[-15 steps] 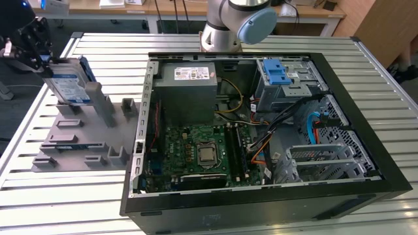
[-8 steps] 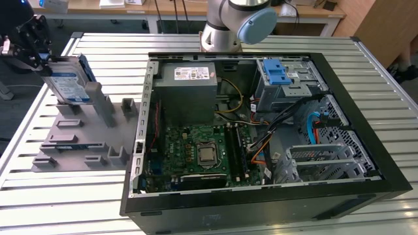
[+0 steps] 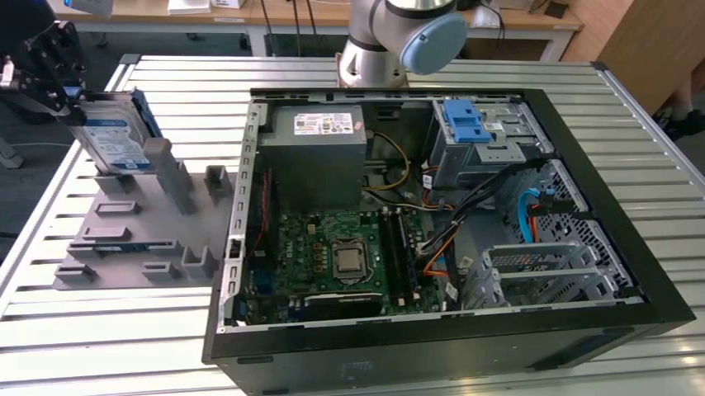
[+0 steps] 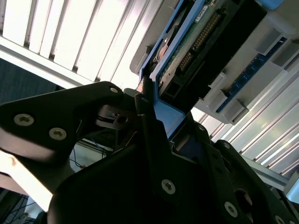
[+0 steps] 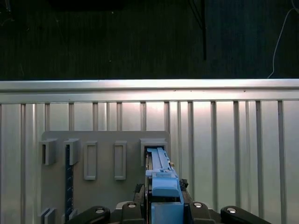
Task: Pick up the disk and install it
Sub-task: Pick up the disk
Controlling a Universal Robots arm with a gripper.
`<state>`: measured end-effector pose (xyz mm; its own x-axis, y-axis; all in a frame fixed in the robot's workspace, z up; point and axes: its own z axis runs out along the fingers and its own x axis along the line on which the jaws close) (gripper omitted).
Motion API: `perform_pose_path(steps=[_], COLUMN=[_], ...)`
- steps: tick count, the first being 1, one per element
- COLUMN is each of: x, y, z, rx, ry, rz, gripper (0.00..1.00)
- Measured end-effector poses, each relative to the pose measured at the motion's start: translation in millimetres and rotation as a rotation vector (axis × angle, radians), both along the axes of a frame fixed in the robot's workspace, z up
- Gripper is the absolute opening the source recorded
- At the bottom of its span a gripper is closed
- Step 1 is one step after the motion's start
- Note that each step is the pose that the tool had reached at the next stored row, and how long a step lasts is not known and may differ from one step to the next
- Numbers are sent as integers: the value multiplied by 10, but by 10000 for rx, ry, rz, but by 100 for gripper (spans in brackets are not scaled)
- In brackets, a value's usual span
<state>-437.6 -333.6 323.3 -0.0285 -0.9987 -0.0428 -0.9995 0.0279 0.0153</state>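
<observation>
Closest to the lens in both wrist views, the gripper is opening around the upper end of the disk, with its black fingers beside the blue plastic rail on the drive's edge. In the second wrist view the drive's green circuit board and its connector pins face the camera. In the first wrist view the disk runs edge-on away from the gripper, and its far end sits at one of the rectangular slots of a grey fixture tray. Whether it still rests in that slot or is just clear of it cannot be told. In the exterior view the gripper is at the exterior view's far left, letting go of the disk, which is upright and slightly tilted. Its white-and-blue label is showing, above the back row of the fixture tray. The tray lies on a slatted aluminium table, just beside an open computer case on the exterior view's right. Inside the case sit a grey power supply with a white sticker, a green motherboard and a bright blue latch bracket on the drive bay. The arm's base joint rises behind the case.
</observation>
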Motion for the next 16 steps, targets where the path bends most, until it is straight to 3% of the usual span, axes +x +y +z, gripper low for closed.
perform_pose_path(steps=[16], x=[0], y=[0], z=[61], rx=[0], ry=[0], rz=[1], gripper=[36])
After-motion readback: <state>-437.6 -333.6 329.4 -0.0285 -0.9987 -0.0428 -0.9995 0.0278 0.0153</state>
